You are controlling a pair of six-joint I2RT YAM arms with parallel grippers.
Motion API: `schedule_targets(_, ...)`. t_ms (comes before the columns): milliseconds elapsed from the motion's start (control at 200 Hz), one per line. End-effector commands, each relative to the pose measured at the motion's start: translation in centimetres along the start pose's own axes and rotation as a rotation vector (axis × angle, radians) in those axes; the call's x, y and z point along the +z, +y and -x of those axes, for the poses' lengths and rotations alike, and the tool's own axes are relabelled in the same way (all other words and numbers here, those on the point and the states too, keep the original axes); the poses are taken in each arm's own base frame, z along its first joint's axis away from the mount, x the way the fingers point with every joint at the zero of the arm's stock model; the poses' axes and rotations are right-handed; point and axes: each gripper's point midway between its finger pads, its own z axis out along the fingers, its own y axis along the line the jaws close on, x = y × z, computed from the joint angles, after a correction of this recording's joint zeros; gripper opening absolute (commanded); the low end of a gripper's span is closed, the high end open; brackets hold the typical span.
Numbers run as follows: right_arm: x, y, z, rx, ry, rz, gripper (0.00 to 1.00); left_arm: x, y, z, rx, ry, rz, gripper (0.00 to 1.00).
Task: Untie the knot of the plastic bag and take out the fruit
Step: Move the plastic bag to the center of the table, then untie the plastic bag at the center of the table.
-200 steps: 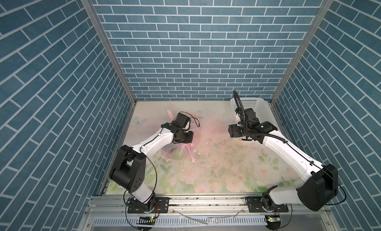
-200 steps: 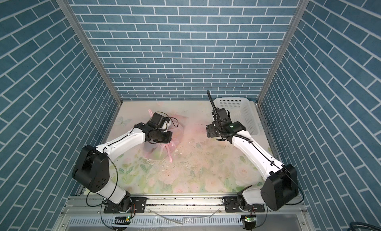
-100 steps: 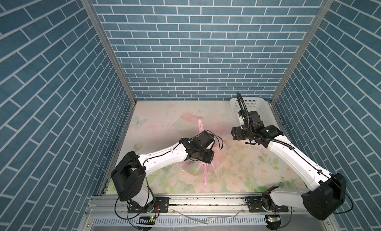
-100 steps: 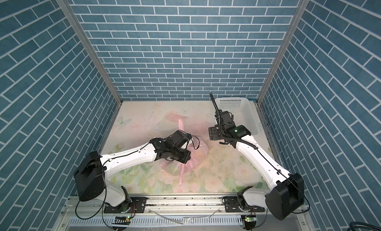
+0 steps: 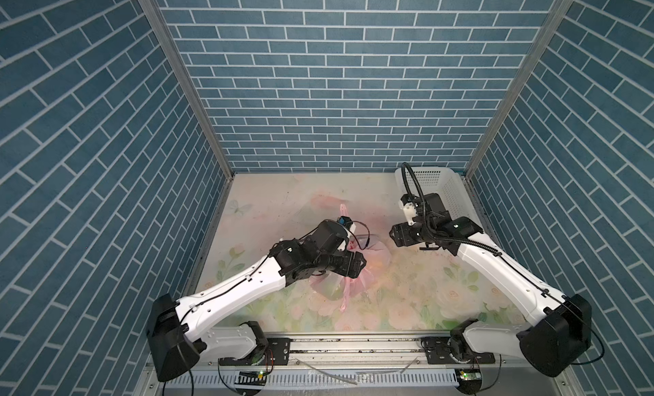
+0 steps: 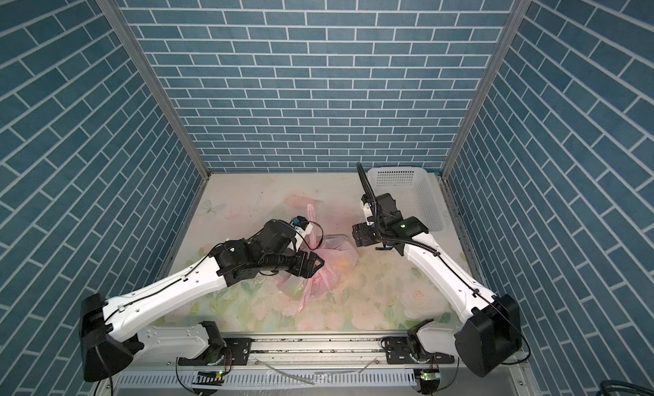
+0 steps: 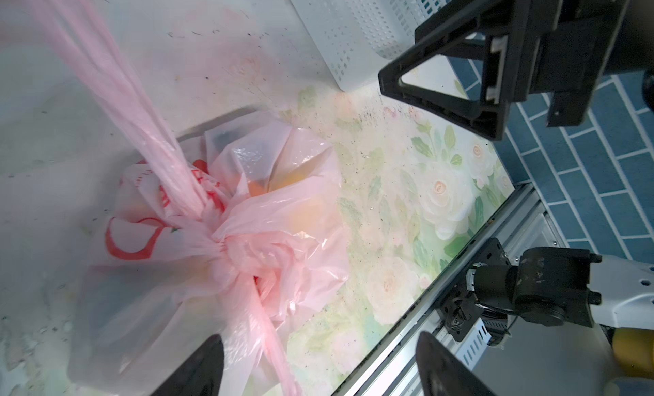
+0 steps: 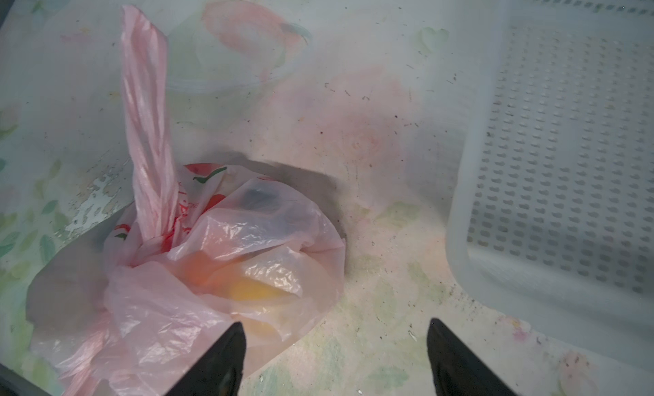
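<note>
No word, number or brand can be read anywhere. The plastic bag point(image 7: 293, 213) carries red lettering point(image 7: 164, 198) beside red fruit pictures point(image 8: 212, 201) (one is only a curved outline). The creased, blurred film leaves every character illegible in the wrist views, and the print is too small in both top views.

Robot lab test cell, a staged booth of blue brick-patterned wall panels point(image 5: 336, 93) framed by silver aluminium corner posts point(image 5: 185, 86), pastel floral-print tabletop point(image 5: 407, 305), white-and-black left robot arm point(image 5: 240, 288) and matching right robot arm point(image 5: 495, 267) mounted on a metal base rail point(image 5: 354, 344), white slotted cable duct point(image 5: 389, 377) along the front.
</note>
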Motion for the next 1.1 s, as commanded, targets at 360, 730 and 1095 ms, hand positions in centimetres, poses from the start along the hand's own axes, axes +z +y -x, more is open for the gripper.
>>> schedule_targets(360,1.9,8.6,-1.5,-0.268,0.035,0.334,0.79,2.8,6.9,-5.5,0.017,0.059,0.235,0.75)
schedule_targets(730,4.0,10.5,-2.2,-0.367,0.069,0.381,0.77,5.3,6.4,-5.5,0.044,0.038,0.181,0.68)
schedule_targets(1095,4.6,11.0,-2.1,-0.401,0.06,0.403,0.74,6.5,7.1,-5.7,0.067,0.026,0.204,0.2)
